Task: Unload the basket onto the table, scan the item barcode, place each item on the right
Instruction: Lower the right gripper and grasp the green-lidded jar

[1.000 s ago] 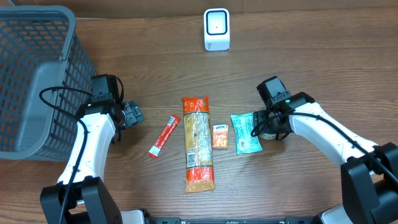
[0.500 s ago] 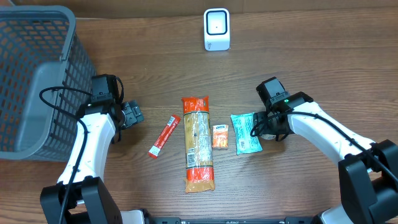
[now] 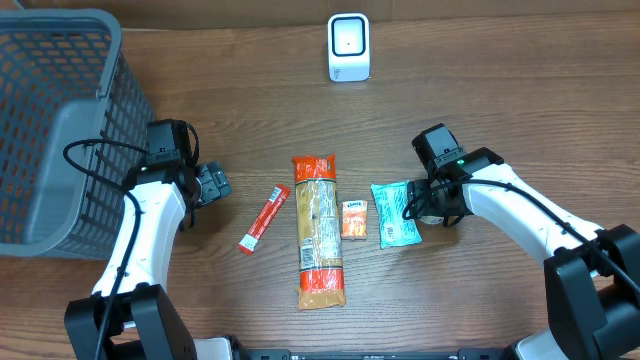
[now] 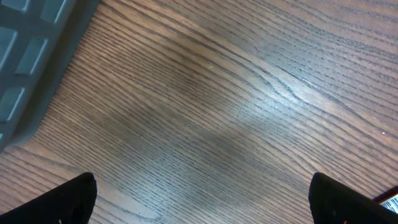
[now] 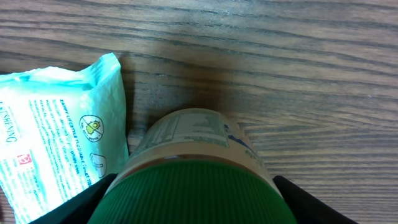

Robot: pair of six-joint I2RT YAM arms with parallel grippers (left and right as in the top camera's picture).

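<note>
A jar with a green ribbed lid (image 5: 186,193) and a pale printed label (image 5: 189,130) stands upright on the table. My right gripper (image 5: 193,202) is shut on it, a black finger pressed against each side of the lid. In the overhead view the right gripper (image 3: 428,205) covers the jar. The white scanner (image 3: 348,47) stands at the table's far edge, well apart from the jar. My left gripper (image 3: 213,185) is open above bare wood, its fingertips (image 4: 74,199) wide apart with nothing between them.
A teal tissue pack (image 3: 395,213) lies right beside the jar on its left. Further left lie a small orange packet (image 3: 353,219), a long pasta bag (image 3: 318,230) and a red stick packet (image 3: 264,219). A grey basket (image 3: 60,120) fills the far left.
</note>
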